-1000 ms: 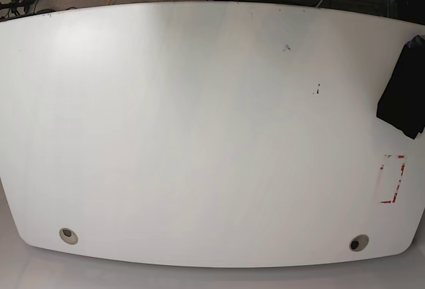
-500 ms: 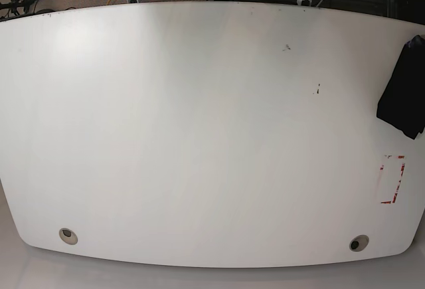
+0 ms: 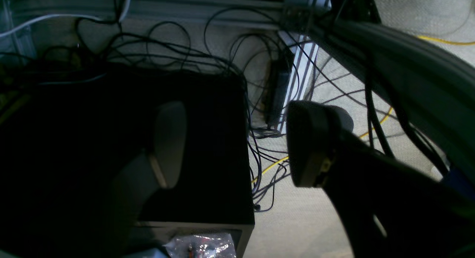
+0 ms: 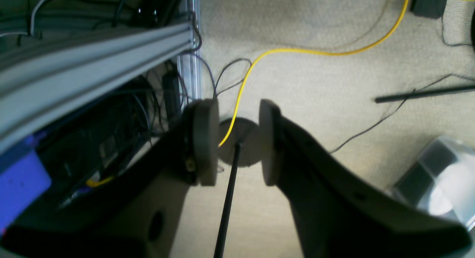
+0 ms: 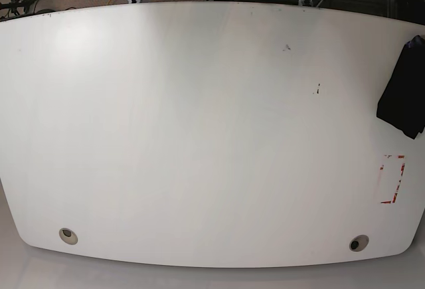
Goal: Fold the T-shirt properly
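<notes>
Black T-shirt [image 5: 405,93] bunched at table [image 5: 199,136] edge; left gripper [image 3: 237,143] wide, right gripper [image 4: 235,143] narrower, both empty.

The black T-shirt [image 5: 405,90] lies bunched at the table's [image 5: 199,136] right edge, partly out of view.

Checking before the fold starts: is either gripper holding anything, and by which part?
Nothing is held. The left gripper and right gripper are both open and empty.
</notes>
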